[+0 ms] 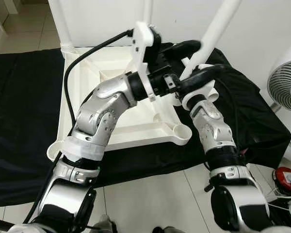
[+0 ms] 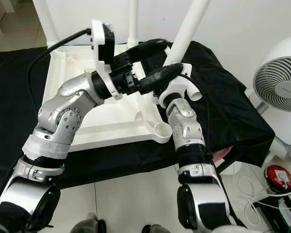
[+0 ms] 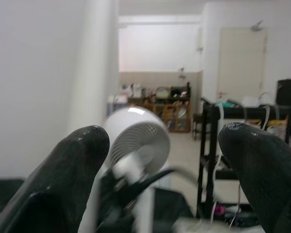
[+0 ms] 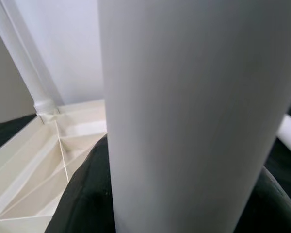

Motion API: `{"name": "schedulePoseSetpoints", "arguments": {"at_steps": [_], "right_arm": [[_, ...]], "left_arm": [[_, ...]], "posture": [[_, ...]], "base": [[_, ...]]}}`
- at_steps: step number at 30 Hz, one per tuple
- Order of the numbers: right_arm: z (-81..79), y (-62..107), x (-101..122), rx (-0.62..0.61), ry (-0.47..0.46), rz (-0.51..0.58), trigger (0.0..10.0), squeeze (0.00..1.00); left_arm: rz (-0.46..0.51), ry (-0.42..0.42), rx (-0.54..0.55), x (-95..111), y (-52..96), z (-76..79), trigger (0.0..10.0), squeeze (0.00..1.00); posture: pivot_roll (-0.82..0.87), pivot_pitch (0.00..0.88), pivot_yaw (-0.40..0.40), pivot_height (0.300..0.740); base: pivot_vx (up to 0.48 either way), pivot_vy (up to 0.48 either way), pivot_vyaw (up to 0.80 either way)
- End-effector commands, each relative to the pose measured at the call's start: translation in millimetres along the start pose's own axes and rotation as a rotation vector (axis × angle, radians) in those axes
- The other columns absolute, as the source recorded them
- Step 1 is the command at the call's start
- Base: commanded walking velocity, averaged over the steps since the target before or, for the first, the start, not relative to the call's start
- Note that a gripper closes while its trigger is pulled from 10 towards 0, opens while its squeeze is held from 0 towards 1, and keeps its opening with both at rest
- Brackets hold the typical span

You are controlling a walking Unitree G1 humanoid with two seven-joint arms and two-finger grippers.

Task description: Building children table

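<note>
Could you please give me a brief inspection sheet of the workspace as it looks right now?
Surface: black cloth on table.
Job's things: white tabletop upside down; two legs upright in far corners; near socket empty.
Clutter: nothing seen.
Grippers: right pincer shut on tilted white leg; left pincer open beside it.
Cables: black cable along left arm; white cords by red device.
Surroundings: white fan, white wall.
</note>
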State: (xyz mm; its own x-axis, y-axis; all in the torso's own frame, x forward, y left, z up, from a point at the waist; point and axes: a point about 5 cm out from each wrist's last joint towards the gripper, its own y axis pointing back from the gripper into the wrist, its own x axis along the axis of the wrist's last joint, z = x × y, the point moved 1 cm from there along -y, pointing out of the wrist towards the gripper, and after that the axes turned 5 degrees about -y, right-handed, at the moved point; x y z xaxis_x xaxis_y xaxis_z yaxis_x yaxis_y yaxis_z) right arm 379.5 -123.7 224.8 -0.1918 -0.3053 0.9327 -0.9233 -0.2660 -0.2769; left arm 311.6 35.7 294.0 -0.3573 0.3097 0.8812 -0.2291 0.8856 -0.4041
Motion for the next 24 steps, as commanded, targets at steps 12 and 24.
{"name": "schedulePoseSetpoints", "arguments": {"at_steps": [12,24], "right_arm": [[-4.5,23.4,1.1,0.108,0.106,0.058,10.0,0.00],[-3.8,47.8,-7.9,0.150,0.148,0.017,10.0,0.00]], "left_arm": [[-0.309,0.018,0.172,-75.3,60.1,-5.5,10.0,0.00],[-0.453,-0.049,0.133,-104.8,87.5,9.5,10.0,0.00]], "posture": [[0.02,0.013,-0.029,0.740],[0.01,0.008,-0.021,0.740]], "base": [[0.000,0.000,0.00],[0.000,0.000,0.00]]}}
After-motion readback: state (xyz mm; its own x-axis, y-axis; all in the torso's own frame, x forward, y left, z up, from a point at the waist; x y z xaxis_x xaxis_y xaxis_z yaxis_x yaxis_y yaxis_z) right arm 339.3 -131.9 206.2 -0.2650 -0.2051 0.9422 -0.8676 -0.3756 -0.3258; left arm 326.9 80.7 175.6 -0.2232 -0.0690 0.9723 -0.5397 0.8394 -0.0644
